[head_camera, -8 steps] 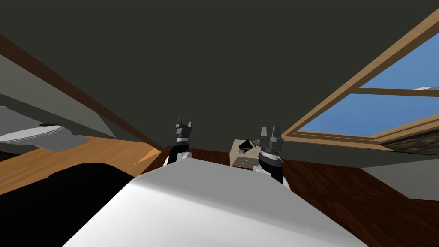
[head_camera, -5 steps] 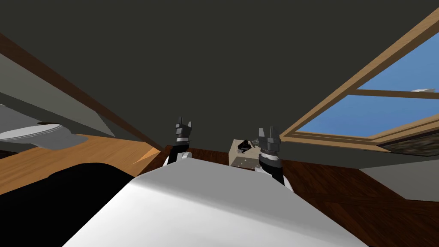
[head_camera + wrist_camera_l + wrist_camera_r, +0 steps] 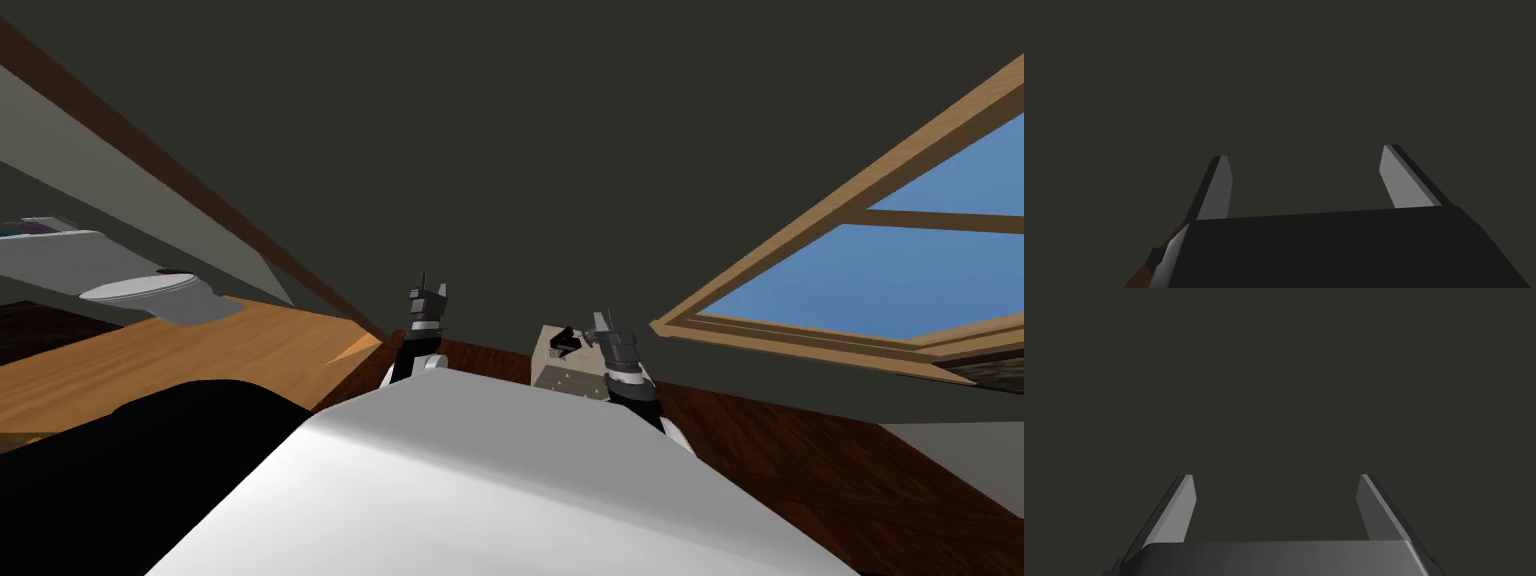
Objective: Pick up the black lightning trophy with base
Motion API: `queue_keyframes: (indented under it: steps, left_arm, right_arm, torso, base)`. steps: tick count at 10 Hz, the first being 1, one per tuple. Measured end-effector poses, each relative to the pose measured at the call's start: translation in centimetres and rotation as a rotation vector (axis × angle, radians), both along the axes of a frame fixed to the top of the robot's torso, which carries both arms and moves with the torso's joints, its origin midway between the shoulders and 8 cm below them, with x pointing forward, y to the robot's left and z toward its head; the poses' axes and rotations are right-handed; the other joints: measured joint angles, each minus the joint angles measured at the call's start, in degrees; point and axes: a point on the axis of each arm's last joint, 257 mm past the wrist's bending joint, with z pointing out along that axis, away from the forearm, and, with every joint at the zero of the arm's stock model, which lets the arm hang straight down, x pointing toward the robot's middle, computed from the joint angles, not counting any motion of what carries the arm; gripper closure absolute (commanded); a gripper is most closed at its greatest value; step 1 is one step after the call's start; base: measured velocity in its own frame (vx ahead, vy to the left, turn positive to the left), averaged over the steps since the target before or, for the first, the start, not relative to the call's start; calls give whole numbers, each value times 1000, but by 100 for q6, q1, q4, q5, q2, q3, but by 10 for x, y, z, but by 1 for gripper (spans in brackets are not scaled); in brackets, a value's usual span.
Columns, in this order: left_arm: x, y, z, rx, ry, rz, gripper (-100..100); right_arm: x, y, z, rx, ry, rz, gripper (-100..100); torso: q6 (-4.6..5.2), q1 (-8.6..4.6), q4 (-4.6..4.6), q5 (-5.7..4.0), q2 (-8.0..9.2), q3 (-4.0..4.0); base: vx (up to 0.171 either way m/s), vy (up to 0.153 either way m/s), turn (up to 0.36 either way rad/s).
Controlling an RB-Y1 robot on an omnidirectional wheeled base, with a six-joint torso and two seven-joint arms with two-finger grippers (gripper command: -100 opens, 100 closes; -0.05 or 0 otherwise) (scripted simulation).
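Note:
A small black angular trophy (image 3: 566,342) sits on top of a low beige block (image 3: 562,372) on the dark wood floor, against the dark grey wall. My right gripper (image 3: 603,322) is raised just to the right of it, close beside its top. In the right wrist view this gripper (image 3: 1275,476) is open, facing the flat dark grey wall with nothing between its fingers. My left gripper (image 3: 427,290) is raised further left, apart from the block. The left wrist view shows it (image 3: 1305,152) open too, before the same wall.
A wood-framed window (image 3: 880,290) with blue sky fills the wall on the right. A white toilet (image 3: 150,292) stands at the left on a lighter wood floor (image 3: 200,350). A brown wall edge (image 3: 200,200) runs diagonally between them.
My head view has swung, so the toilet and window have shifted in the picture. My right gripper has moved left, closer to the black trophy. The left arm has held still.

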Motion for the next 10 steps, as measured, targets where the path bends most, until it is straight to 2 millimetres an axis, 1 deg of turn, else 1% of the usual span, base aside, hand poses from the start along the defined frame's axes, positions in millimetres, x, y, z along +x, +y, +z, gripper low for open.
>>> queue_keyframes:
  steps: [2,4,6,7,8,10]
  left_arm:
    - [0,0,0,0,0,0,0]
    - [0,0,0,0,0,0,0]
    - [0,0,0,0,0,0,0]
    - [0,0,0,0,0,0,0]
    - [0,0,0,0,0,0,0]
    - [0,0,0,0,0,0,0]
  right_arm:
    - [4,4,-23,-59,54,10,-100]
    - [1,2,-56,-127,119,19,-100]
    - [-5,-2,-98,-216,206,32,-100]
    - [-17,-5,-117,-266,254,39,-100]
    - [-19,-5,-127,-289,272,43,-100]
    - [-21,-11,-149,-345,321,50,-100]
  torso:
    - [-2,15,1,2,-1,0]
    - [-4,18,4,4,20,11]
    - [-5,15,7,2,25,15]
    - [-2,20,7,4,26,16]
    - [0,31,5,5,11,8]
    - [-1,40,0,7,-8,-3]
  base:
    - [-48,-87,120]
    - [-120,-102,285]
    - [-117,-88,355]
    - [-74,-46,85]
    - [-54,-33,244]
    - [-43,-16,239]
